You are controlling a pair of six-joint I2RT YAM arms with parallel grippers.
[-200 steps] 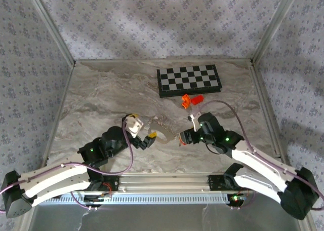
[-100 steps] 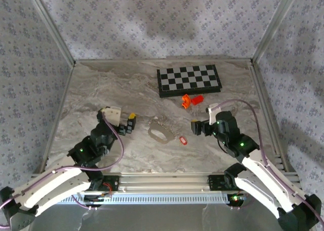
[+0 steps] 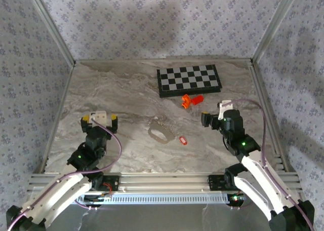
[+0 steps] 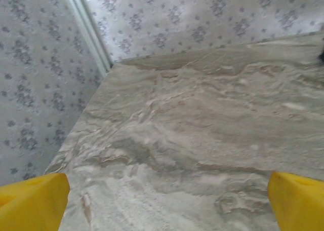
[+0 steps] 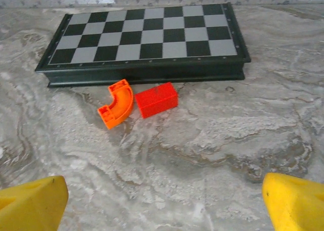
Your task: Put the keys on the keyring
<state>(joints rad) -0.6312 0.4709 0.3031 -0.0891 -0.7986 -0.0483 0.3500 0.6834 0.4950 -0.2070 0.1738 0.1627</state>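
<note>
Top view with both wrist views. The keyring (image 3: 160, 135) lay flat on the table (image 3: 111, 89), near its middle, with the beaded chain (image 3: 161, 123) bunched at its far side. The key (image 3: 183, 140), marked by its red tag, was seen just right of the keyring and apart from it, so threading was judged not yet done. The left gripper (image 3: 99, 118) was held wide, empty, left of the keyring and well apart from it; in its wrist view bare table was seen between the yellow fingertips (image 4: 30, 203). The right gripper (image 5: 163, 203) was likewise spread wide and empty, right of the key and aimed far, toward the chessboard (image 5: 147, 38), the curved orange piece (image 5: 117, 104) and the red block (image 5: 156, 99). The step in hand was judged to be the drawing back of both arms from the parts. A fresh reach would be done well if the right gripper were turned back to the near left and lowered over the red tag, the key being thin and flat on the stone. The keyring, judged light and likely to slide, would best be pinned at its left rim, and the orange piece and red block left untouched
</note>
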